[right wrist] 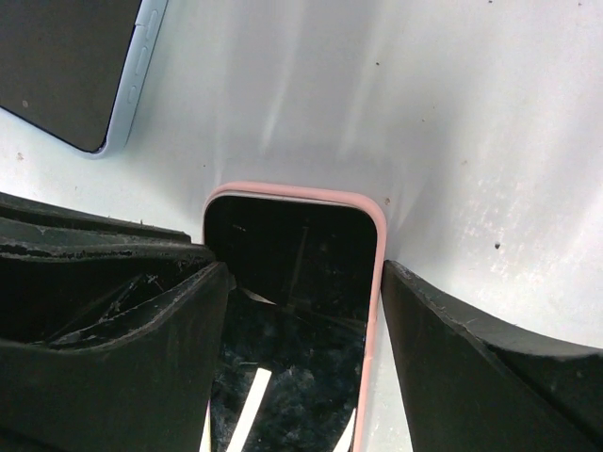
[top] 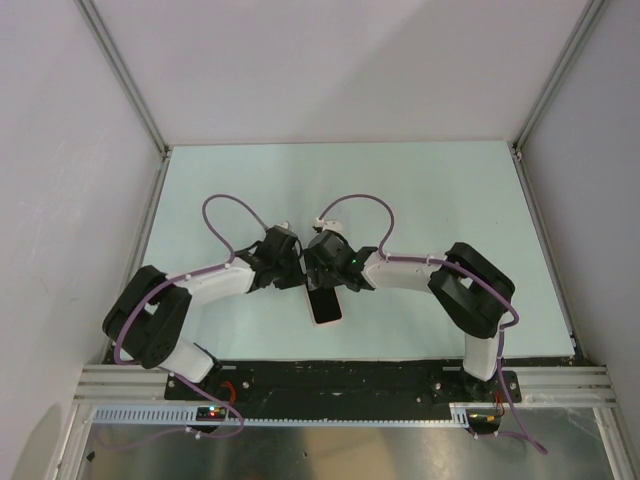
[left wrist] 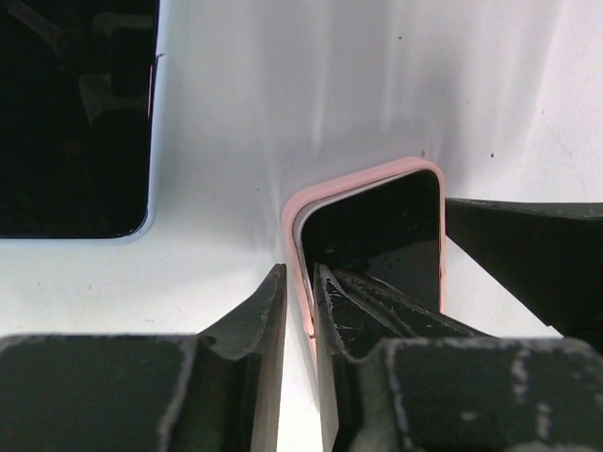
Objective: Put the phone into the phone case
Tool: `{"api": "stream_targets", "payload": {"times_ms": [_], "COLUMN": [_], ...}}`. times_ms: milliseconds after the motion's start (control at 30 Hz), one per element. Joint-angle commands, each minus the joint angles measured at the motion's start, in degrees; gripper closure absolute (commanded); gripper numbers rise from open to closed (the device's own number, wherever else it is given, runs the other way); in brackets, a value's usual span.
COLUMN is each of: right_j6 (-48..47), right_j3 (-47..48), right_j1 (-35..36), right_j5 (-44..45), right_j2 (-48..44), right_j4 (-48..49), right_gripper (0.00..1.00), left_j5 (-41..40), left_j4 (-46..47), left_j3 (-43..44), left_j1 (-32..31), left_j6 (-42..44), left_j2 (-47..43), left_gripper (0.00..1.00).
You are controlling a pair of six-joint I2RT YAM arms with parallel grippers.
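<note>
Status: the phone (left wrist: 377,235) sits mostly in the phone case (right wrist: 292,191), screen up, flat on the table (left wrist: 283,94). At the corner by my left fingers, the pink rim doesn't wrap it flush. My left gripper (left wrist: 299,275) has its fingers parted only a slit, straddling one long side of the case near a corner. One finger is outside the rim, the other over the screen just inside it. The rim runs through the slit and the outer finger looks clear of it, so it's not a pinch. My right gripper (right wrist: 304,268) has its fingers spread wide, one on each side of the case across its short width. The right-hand finger is just beside the pink rim; can't tell if it touches. The other finger overlaps the opposite edge and hides it. The case's end pokes out ahead of both sets of fingertips. A second dark slab (left wrist: 75,113) with a pale blue edge lies flat ahead and left of my left fingers, apart from the case.
</note>
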Motion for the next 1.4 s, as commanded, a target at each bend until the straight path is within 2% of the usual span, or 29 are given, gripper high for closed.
{"api": "stream_targets", "payload": {"times_ms": [0, 733, 1167, 1367], "right_j6": [0.4, 0.2, 0.2, 1.0], "right_j3": [-3.8, -3.8, -3.7, -3.8], "right_j1": [0.9, 0.6, 1.0, 2.4], "right_j5": [-4.5, -5.6, -7.0, -5.8], "right_j2": [9.9, 10.3, 12.0, 12.9], "right_j4": [-4.4, -4.3, -4.5, -5.6], "right_gripper": [0.29, 0.3, 0.3, 0.3], "left_j5": [4.4, -4.6, -5.7, -6.1], "left_j4": [-5.4, -7.8, -7.8, -7.5], "left_j3": [0.5, 1.1, -1.6, -2.1], "left_j1": [0.1, 0.5, -1.0, -3.1], "left_j6": [1.4, 4.6, 3.5, 2.0], "left_j2": [-0.6, 7.0, 12.0, 14.2], "left_gripper": [0.78, 0.85, 0.9, 0.96]}}
